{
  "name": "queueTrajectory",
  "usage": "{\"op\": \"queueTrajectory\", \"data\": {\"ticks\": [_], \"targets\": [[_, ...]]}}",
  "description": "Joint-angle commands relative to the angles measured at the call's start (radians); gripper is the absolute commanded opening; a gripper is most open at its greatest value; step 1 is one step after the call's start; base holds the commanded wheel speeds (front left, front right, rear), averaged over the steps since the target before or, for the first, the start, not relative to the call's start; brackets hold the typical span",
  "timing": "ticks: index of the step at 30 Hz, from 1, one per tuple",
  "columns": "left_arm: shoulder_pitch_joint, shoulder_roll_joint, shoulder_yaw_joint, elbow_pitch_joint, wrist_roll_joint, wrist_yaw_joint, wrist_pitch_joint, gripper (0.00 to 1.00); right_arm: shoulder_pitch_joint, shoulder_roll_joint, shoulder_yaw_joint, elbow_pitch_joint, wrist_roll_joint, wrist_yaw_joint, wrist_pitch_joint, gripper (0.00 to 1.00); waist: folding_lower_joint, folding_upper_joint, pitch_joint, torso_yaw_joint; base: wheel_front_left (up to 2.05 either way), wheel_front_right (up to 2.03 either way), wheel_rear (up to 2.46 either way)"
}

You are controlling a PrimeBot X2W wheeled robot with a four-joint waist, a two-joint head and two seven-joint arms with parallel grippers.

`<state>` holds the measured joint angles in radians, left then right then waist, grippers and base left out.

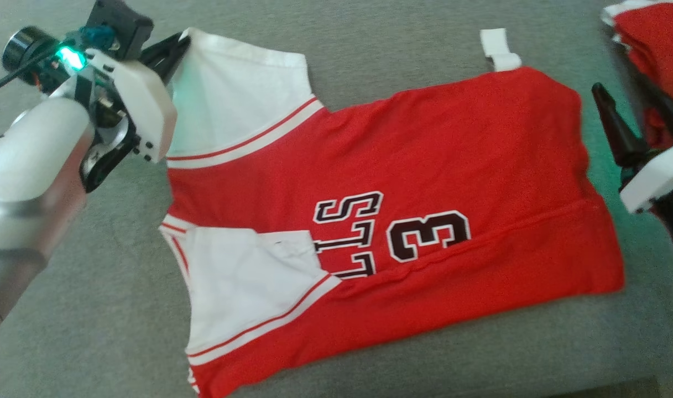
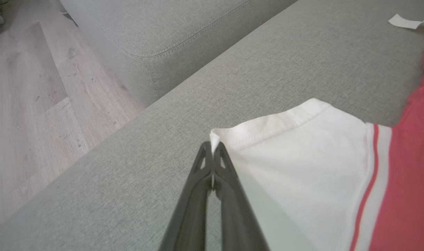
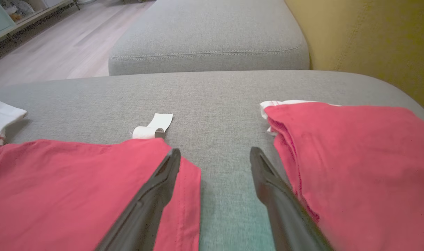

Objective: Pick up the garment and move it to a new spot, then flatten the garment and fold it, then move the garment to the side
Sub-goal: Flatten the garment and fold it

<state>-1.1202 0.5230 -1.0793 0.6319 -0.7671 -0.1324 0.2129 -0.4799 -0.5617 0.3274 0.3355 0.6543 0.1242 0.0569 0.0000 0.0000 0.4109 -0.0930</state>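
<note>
The garment (image 1: pixel 424 166), a red jersey with white sleeves and black lettering, lies flat on the grey sofa cushion (image 1: pixel 369 55). My left gripper (image 1: pixel 178 41) is at its far left corner, shut on the tip of the upper white sleeve. In the left wrist view the white sleeve (image 2: pixel 302 167) has its corner pinched between my closed left gripper (image 2: pixel 212 148). At the garment's right edge my right gripper (image 1: pixel 624 88) stands open. Seen from the right wrist, my right gripper (image 3: pixel 215 151) has one finger over the red hem (image 3: pixel 76 181) and nothing between its fingers.
A second red folded garment (image 1: pixel 657 44) (image 3: pixel 354 157) lies close on the right, beside my right gripper. A small white curled tag (image 1: pixel 499 50) (image 3: pixel 152 127) sits beyond the jersey. Wooden floor (image 2: pixel 30 104) lies past the cushion's left edge. A yellow surface (image 3: pixel 372 42) rises on the right.
</note>
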Motion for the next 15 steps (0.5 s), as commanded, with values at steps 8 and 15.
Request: {"op": "queueTrajectory", "data": {"ticks": [8,15], "targets": [[-0.108,0.010,-0.034,-0.028,-0.039,0.002,-0.065,0.00,-0.082,-0.089,0.101,0.099,0.089,0.007,0.078,1.00,0.0000,0.0000,0.011,0.072,0.00,0.00,0.00],[-0.126,0.005,-0.082,-0.004,-0.077,0.002,-0.096,0.00,-0.088,-0.110,0.170,0.113,0.197,0.007,0.109,0.48,0.0000,0.0000,0.007,0.082,0.00,0.00,0.00]]}}
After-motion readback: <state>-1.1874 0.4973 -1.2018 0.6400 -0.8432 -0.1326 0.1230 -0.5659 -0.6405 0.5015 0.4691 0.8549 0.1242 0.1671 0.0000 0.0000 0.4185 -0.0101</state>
